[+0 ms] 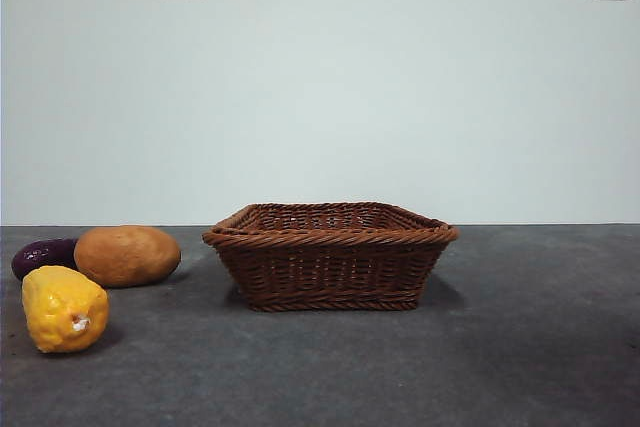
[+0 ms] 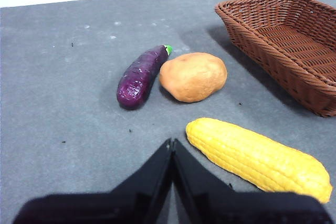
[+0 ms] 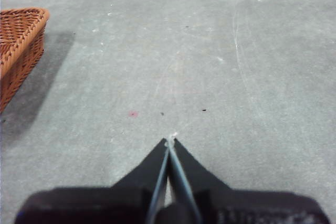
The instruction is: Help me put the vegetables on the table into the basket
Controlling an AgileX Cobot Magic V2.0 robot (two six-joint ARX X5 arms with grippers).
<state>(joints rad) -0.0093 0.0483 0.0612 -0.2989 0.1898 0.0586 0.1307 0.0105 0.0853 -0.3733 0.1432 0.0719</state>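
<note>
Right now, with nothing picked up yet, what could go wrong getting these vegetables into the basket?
The eggplant and potato lie very close together, so a pincer closing on one might nudge the other away. The corn is long and rounded; gripped off-centre, it could tip or slip. The basket is shallow with flared sides, so a vegetable released at its rim may roll back out.

The left gripper (image 2: 171,142) hangs above the counter with its two black jaws pressed together, tips meeting in a point, holding nothing. The right gripper (image 3: 170,141) hangs likewise, jaws closed tip to tip and empty. Neither arm shows in the front view.
</note>
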